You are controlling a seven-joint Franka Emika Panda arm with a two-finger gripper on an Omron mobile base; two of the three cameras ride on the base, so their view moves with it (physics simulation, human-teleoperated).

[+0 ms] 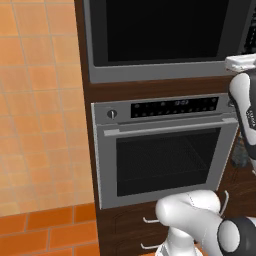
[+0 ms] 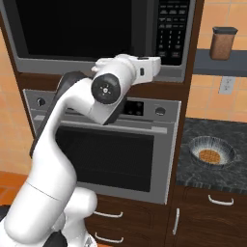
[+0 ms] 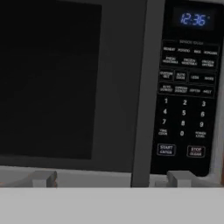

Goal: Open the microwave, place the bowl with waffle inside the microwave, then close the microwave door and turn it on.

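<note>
Spread-wide gripper (image 3: pixel 111 179) faces the shut microwave door (image 3: pixel 52 83); bowl (image 2: pixel 211 150) with waffle (image 2: pixel 209 156) sits on the counter (image 2: pixel 193 171).

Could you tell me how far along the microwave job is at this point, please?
Nothing looks done yet: the microwave door is shut and the bowl with the waffle sits on the counter. In hand: the open gripper faces the microwave front. Left: opening, loading, closing, starting.
</note>
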